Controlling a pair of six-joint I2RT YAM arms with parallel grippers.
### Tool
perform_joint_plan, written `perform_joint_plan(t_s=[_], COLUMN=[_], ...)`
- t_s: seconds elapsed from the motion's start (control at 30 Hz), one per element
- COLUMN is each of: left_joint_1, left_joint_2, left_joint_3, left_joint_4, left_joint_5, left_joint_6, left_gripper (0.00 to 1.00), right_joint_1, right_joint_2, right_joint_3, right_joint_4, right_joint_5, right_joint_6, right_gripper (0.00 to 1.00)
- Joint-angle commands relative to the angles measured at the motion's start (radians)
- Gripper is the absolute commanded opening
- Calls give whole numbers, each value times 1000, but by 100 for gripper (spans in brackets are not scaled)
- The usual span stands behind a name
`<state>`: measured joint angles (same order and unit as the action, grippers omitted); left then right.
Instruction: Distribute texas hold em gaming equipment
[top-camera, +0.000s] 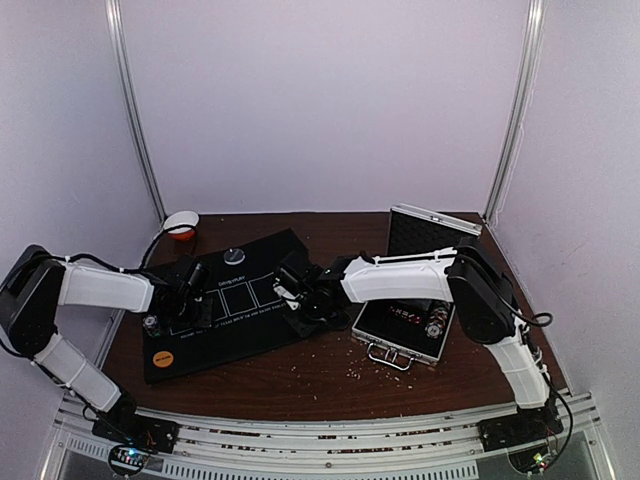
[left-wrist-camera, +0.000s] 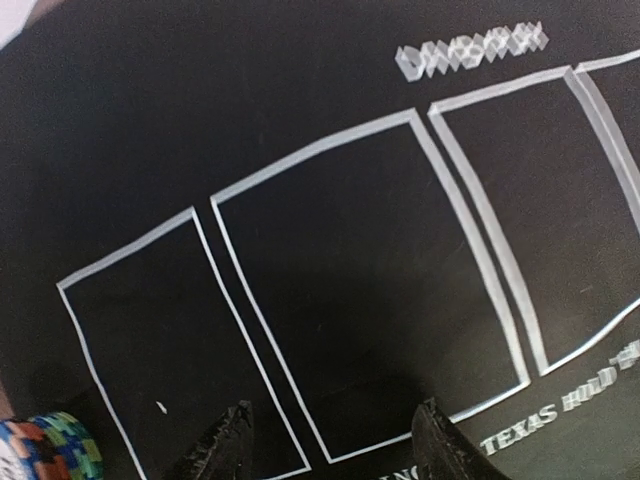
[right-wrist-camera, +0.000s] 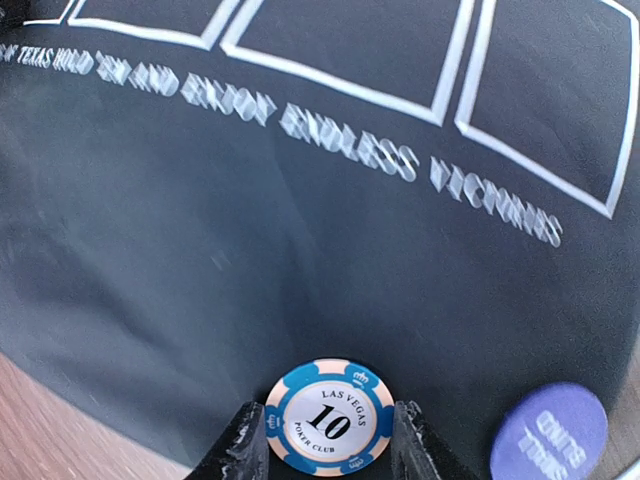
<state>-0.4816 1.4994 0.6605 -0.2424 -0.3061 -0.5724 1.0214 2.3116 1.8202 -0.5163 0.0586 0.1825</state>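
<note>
A blue-and-cream poker chip (right-wrist-camera: 330, 432) marked 10 sits between my right gripper's (right-wrist-camera: 328, 412) fingers, which press on both its edges near the front edge of the black mat (right-wrist-camera: 300, 230). I cannot tell whether it is lifted off the mat. A purple button disc (right-wrist-camera: 548, 432) lies just to its right. My left gripper (left-wrist-camera: 335, 405) hovers open over the mat's white card outlines (left-wrist-camera: 360, 280), with nothing between its fingers. A small stack of striped chips (left-wrist-camera: 45, 450) stands to its left. An orange disc (top-camera: 160, 355) and a grey disc (top-camera: 234, 256) lie on the mat.
The open silver case (top-camera: 405, 325) with more chips stands right of the mat, under my right arm. A small orange-and-white bowl (top-camera: 181, 224) sits at the back left. Crumbs litter the brown table (top-camera: 330, 375) in front of the case.
</note>
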Motion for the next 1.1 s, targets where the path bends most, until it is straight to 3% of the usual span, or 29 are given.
perform_joint_plan(t_s=[0.0, 0.33, 0.6, 0.9, 1.07], left_joint_1=[-2, -1, -1, -1, -1], left_joint_2=[42, 75, 20, -41, -79], left_joint_3=[-30, -23, 28, 127, 176], left_joint_4=[78, 84, 51, 9, 5], left_joint_5=[-9, -19, -37, -38, -21], left_joint_6=[-8, 7, 63, 162, 214], left_gripper=[57, 57, 58, 62, 67], right_joint_1=[2, -4, -4, -43, -150], right_joint_2=[-61, -83, -111, -350, -522], right_joint_3=[-87, -145, -94, -121, -308], right_joint_4=[-101, -98, -109, -163, -284], right_joint_5=[62, 74, 37, -95, 23], right_joint_6=[13, 20, 9, -97, -276], right_gripper=[36, 38, 61, 71, 72])
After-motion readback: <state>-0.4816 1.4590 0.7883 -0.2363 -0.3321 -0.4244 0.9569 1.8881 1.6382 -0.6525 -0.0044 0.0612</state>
